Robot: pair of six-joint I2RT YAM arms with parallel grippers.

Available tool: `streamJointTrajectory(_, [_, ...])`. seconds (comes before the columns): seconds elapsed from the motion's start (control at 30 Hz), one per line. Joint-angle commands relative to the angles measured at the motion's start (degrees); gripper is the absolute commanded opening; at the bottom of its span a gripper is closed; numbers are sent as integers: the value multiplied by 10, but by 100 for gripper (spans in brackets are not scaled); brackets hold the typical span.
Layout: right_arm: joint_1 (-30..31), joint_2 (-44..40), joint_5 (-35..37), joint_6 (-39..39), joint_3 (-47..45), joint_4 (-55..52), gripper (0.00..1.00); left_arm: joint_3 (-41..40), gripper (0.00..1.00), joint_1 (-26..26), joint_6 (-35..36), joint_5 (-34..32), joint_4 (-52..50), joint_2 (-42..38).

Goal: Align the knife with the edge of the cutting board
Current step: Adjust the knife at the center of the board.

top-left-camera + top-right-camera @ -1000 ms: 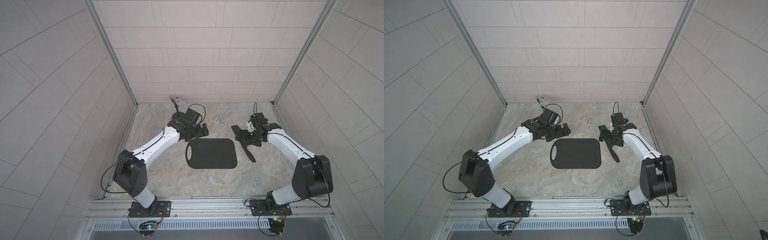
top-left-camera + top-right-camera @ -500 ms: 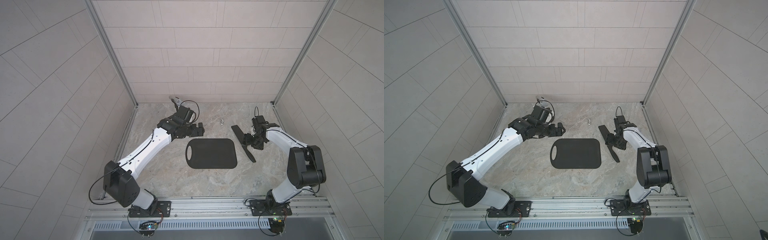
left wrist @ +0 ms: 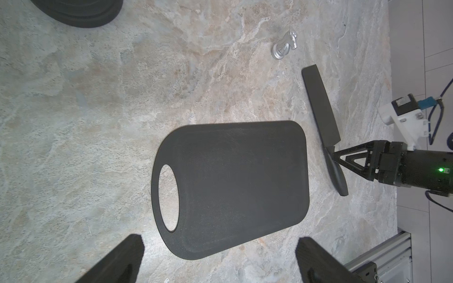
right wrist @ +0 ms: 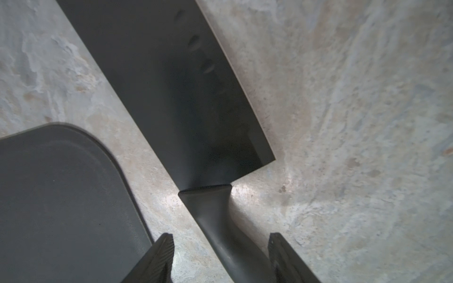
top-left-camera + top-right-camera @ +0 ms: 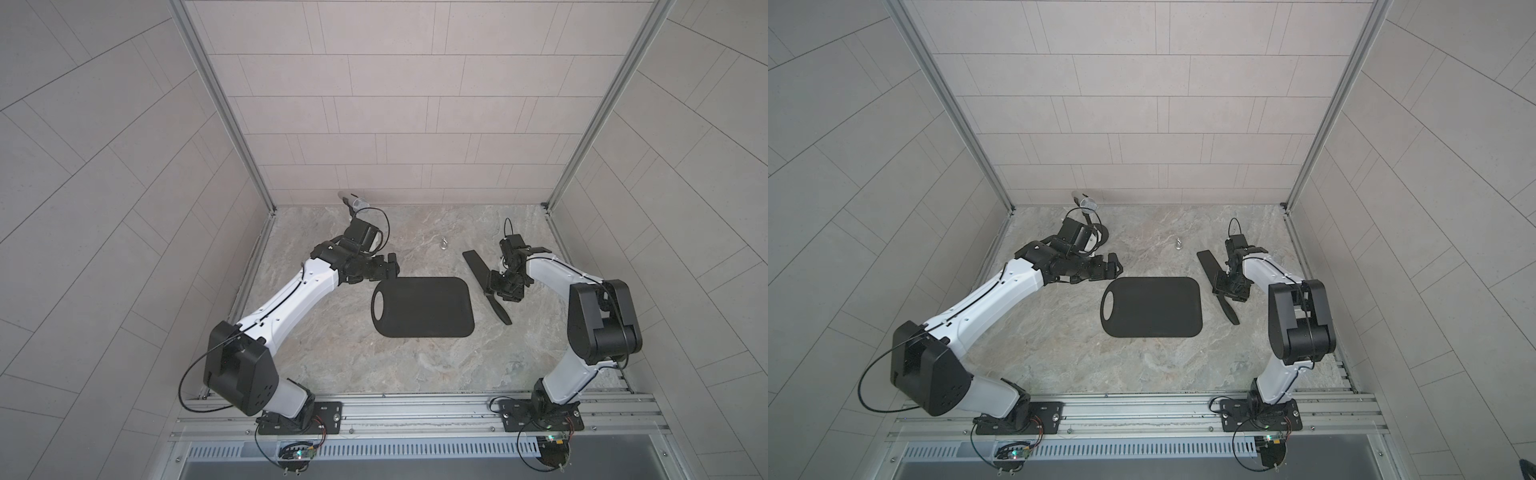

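Observation:
The black cutting board [image 5: 428, 307] [image 5: 1154, 307] lies flat mid-table, its handle hole to the left. The all-black knife [image 5: 478, 268] [image 5: 1210, 266] lies on the table right of the board, slanted away from the board's right edge. Its blade points toward the back wall. My right gripper [image 5: 492, 286] [image 4: 220, 240] is down at the handle where it meets the blade. Its fingers straddle the handle, with table showing between at least one finger and the handle, so it is open. My left gripper [image 5: 392, 266] [image 3: 220, 245] hovers open and empty by the board's back left corner [image 3: 232, 176].
A silver microphone [image 5: 355, 202] on a round black base [image 3: 81, 9] stands at the back left behind my left arm. A small silver metal piece [image 5: 444, 243] [image 3: 284, 46] lies behind the board. Tiled walls close three sides; a metal rail [image 5: 415, 409] runs along the front.
My right gripper's jaws have narrowed around the knife handle and the right arm has drawn in. The left arm's elbow has swung outward. The knife and board have not moved.

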Motion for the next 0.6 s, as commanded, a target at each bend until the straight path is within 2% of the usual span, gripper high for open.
streamJointTrajectory(0.0, [4,9,5,-2,-5,10,59,-7,100,12,8,13,4,-18])
streamJointTrajectory(0.5, [32,35,13,7,-16,32,47,-9,100,21,7,21,8,-16])
streamJointTrajectory(0.57, [34,41,15,10,-16,33,37,-10,100,22,8,30,10,-11])
